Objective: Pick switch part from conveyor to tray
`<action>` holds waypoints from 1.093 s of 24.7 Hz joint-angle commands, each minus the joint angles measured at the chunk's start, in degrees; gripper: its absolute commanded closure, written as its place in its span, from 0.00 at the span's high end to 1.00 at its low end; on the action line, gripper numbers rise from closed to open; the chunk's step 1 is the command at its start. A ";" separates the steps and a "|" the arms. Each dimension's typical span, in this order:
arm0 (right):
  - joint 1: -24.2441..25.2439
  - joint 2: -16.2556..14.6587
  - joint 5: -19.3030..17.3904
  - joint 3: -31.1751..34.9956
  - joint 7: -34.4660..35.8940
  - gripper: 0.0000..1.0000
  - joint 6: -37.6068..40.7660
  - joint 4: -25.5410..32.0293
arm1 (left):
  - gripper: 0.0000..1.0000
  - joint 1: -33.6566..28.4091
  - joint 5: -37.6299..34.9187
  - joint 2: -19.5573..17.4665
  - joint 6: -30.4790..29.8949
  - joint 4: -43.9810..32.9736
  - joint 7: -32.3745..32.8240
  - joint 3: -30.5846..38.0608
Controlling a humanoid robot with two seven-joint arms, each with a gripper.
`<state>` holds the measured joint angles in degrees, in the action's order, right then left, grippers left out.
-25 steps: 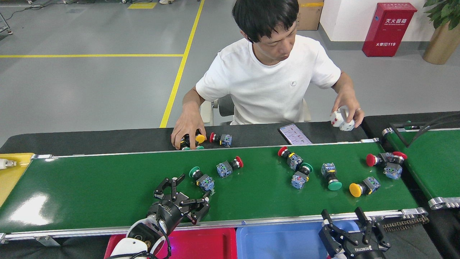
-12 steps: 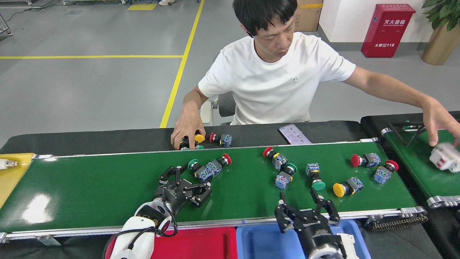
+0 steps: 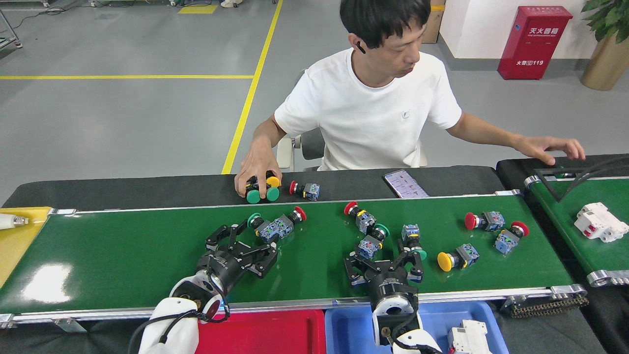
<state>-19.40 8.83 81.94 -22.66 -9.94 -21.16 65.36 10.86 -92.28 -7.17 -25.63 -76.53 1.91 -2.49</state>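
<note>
Two grippers work over the glossy green conveyor [image 3: 123,255]. The left gripper [image 3: 244,244], fingers spread, sits just near of a green-capped switch part [image 3: 261,227] with blue-grey body, lying with its long axis left-far to right-near, cap far-left. The right gripper [image 3: 383,260], also spread, flanks another green-capped switch [image 3: 369,242].

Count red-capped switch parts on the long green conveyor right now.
4: one at belt centre-left against a green-capped part, one mid-belt at the far rail, two near the right end. The grippers may hide more.
</note>
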 commanded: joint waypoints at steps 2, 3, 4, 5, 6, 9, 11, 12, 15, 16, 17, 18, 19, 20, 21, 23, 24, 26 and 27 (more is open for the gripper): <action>-2.05 -0.04 -0.91 -0.46 0.18 0.46 0.59 -0.23 | 0.05 -8.84 1.22 -2.59 -6.45 -11.36 -0.50 4.87; -2.05 -0.22 -1.17 -0.63 0.10 0.34 1.91 -0.23 | 0.07 -12.88 1.31 -2.94 -8.29 -15.05 -0.59 6.45; -2.05 -0.39 -1.43 -0.63 0.10 0.24 3.58 -0.23 | 0.09 -16.40 1.31 -3.29 -9.96 -17.95 -0.68 7.86; -1.87 -0.48 -1.52 -0.63 -0.26 0.17 5.16 -0.23 | 0.11 -19.48 1.22 -3.56 -11.28 -19.88 -0.77 8.29; -1.61 -0.57 -1.52 -0.54 -0.87 0.14 6.57 -0.14 | 0.13 -22.02 1.05 -3.91 -11.81 -20.94 -0.77 8.38; -1.34 -0.57 -1.61 -0.19 -1.84 0.09 9.56 0.12 | 0.22 -27.12 0.61 -5.40 -12.07 -22.43 -0.68 8.12; -1.17 -0.66 -3.28 -0.19 -1.84 0.08 10.44 1.09 | 0.45 -28.00 -1.15 -6.46 -12.07 -22.34 -0.77 8.12; -0.90 -1.36 -4.51 -0.19 -1.93 0.08 11.23 2.58 | 0.67 -27.91 -1.85 -6.28 -12.07 -22.26 -0.77 8.38; 1.81 -5.31 -7.67 -0.19 -3.77 0.08 14.65 10.48 | 1.00 -27.83 -0.97 -5.84 -12.07 -22.17 -0.85 9.08; 3.05 -6.11 -8.38 -0.19 -4.56 0.08 15.88 12.95 | 1.00 -27.83 -0.62 -5.75 -11.99 -22.08 -0.85 9.26; 5.34 -7.60 -9.43 -0.19 -5.44 0.08 18.08 17.35 | 1.00 -27.83 0.43 -5.49 -11.90 -22.08 -0.85 10.23; 7.88 -9.18 -10.75 -0.19 -5.88 0.08 20.98 21.57 | 1.00 -27.91 1.75 -4.79 -11.81 -22.08 -0.77 11.99; 10.78 -10.24 -11.98 -0.19 -6.32 0.08 24.41 25.43 | 1.00 -27.91 3.60 -3.64 -11.72 -22.43 -0.06 14.18; 13.41 -10.68 -12.59 -0.19 -7.02 0.09 27.39 28.50 | 1.00 -27.74 5.00 -2.33 -11.55 -22.43 0.46 16.11; 15.79 -10.85 -12.68 -0.28 -7.46 0.09 30.30 30.71 | 1.00 -27.65 5.80 -1.09 -11.55 -22.52 1.69 17.87; 20.10 -10.59 -12.68 -0.37 -7.90 0.13 37.67 34.13 | 1.00 -27.56 7.38 1.28 -11.55 -22.78 6.44 23.23; 21.07 -10.06 -12.42 -0.98 -8.34 0.15 40.23 34.22 | 1.00 -27.04 8.08 2.07 -11.55 -22.70 7.49 25.43; 22.21 -8.57 -12.16 -3.18 -9.57 0.59 40.76 34.14 | 1.00 -26.86 8.61 2.42 -11.46 -22.52 7.85 27.89; 22.47 -8.30 -12.07 -3.44 -9.75 0.92 40.23 34.14 | 1.00 -26.77 8.61 2.42 -11.20 -22.34 7.93 28.33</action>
<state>3.27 -0.10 69.83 -25.76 -19.20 17.65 98.51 -16.31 -84.03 -4.63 -37.30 -98.45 8.99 24.97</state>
